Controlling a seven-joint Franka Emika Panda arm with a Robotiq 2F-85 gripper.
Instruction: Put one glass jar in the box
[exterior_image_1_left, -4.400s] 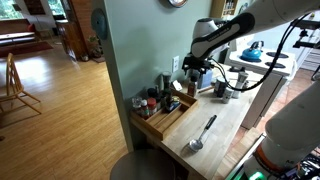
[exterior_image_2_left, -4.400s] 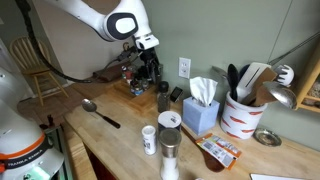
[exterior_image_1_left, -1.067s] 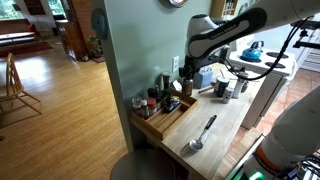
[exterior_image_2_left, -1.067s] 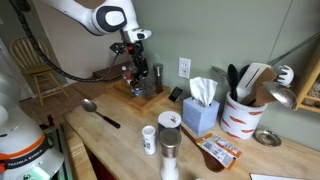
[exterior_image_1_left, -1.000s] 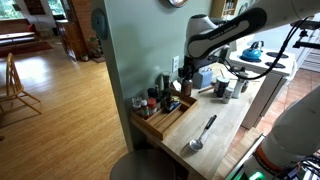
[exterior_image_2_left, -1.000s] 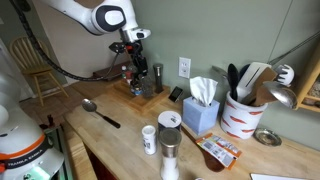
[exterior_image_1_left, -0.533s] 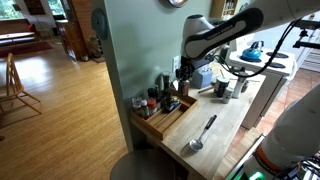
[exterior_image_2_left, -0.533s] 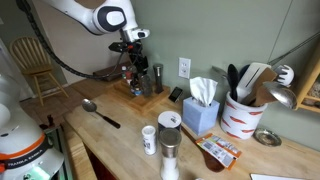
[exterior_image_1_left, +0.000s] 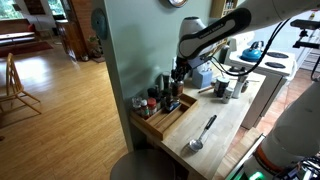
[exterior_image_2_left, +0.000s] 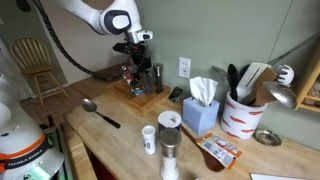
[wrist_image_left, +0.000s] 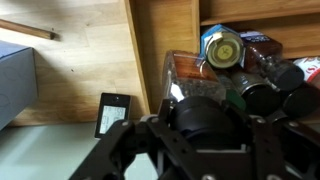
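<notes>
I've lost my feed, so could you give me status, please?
Hand shut on glass jar. Jar over box, not released. Other jars crowd one end.

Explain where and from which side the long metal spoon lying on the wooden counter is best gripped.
Grip the long metal spoon at mid-handle, coming straight down with the jaws across it. It lies flat on the wooden counter, so a side approach would likely find no hold, and the rounded bowl would probably slip.
</notes>
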